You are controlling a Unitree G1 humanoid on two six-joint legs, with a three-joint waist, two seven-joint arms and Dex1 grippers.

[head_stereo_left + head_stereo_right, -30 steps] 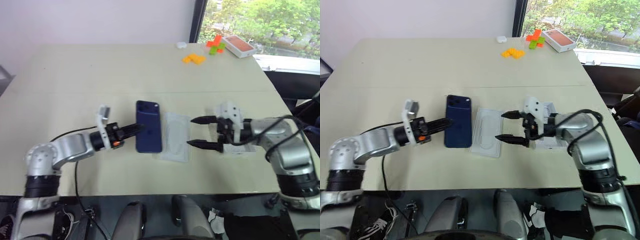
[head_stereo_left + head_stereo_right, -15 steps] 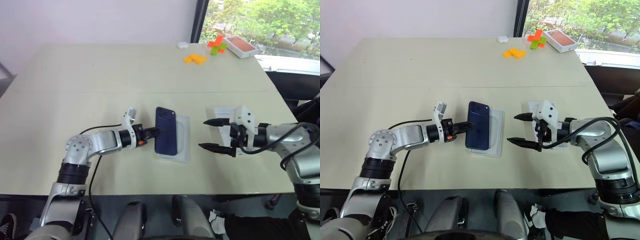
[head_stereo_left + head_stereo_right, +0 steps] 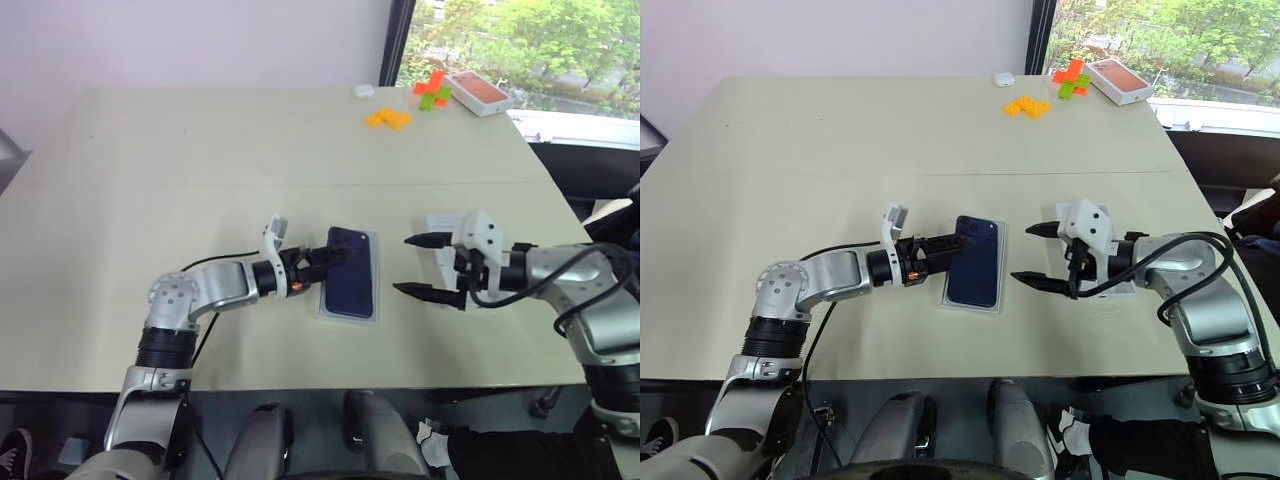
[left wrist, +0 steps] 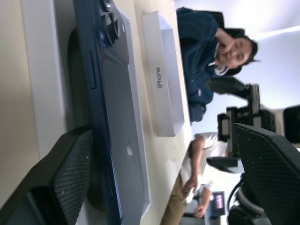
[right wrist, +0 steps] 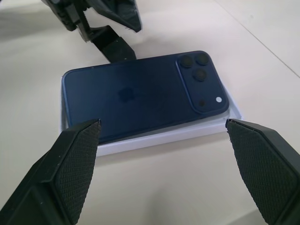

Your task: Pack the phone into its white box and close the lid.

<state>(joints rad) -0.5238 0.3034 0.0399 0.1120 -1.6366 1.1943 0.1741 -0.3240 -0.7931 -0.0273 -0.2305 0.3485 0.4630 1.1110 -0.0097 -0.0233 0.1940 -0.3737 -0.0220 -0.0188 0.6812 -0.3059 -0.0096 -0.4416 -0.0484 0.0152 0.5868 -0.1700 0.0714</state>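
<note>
The dark blue phone (image 3: 350, 283) lies camera side up in a shallow white box part at the table's middle front. My left gripper (image 3: 328, 263) is at the phone's left edge; its fingers (image 4: 61, 178) stand wide apart, open, with the phone's long edge between them. To the right of the phone, my right gripper (image 3: 402, 265) is open and points at it, a short gap away. A white box piece (image 4: 164, 79) with "iPhone" on its side lies by the right gripper, partly hidden under it (image 3: 440, 222). Whether it is the white box or the lid I cannot tell.
At the far right corner sit an orange-topped box (image 3: 480, 92), orange and green blocks (image 3: 432, 90), yellow pieces (image 3: 388, 118) and a small white object (image 3: 363, 90). A cable (image 3: 215, 265) trails from my left arm. People sit to the right of the table (image 4: 206, 51).
The left gripper carried the phone to the right and lowered it into the shallow white box part, then opened its fingers. The phone now lies closer to the right gripper.
</note>
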